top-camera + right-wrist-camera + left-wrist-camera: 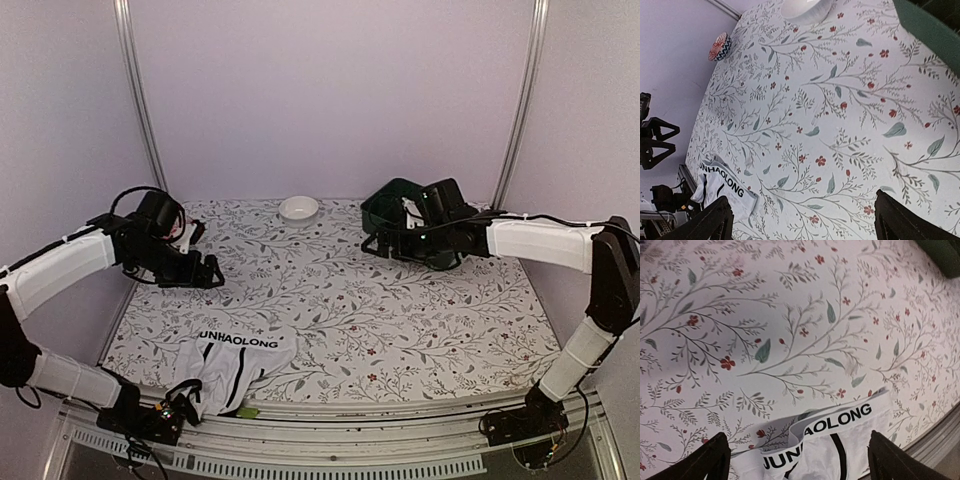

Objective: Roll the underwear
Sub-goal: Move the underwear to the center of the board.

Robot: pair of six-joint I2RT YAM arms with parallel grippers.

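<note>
**Left arm.** The base sits at the near-left corner of the table (400, 320). The white forearm comes in from the left edge toward the table's middle, and the wrist is bent. The left gripper (212, 272) points down and slightly right above the left part of the table. In the left wrist view its two dark fingers (710, 460) stand wide apart with nothing between them. A small patterned bowl (720, 46) lies close to this wrist, at the far-left side.

**Underwear.** The underwear (235, 362) lies on the table at the near edge, left of centre and just right of the left arm's base. The lettered waistband faces the far side, and the white body reaches the front edge. The left wrist view shows a fold buckling the waistband. It is well apart from both grippers.

**Centre.** A white bowl (299, 208) stands at the far edge.

**Right arm.** The base is at the near-right corner. The upper link rises along the right side, and the white forearm reaches left. The right gripper (801, 200) is held above the table beside a dark green basket (380, 215). Its fingers (710, 222) are spread wide and hold nothing.
</note>
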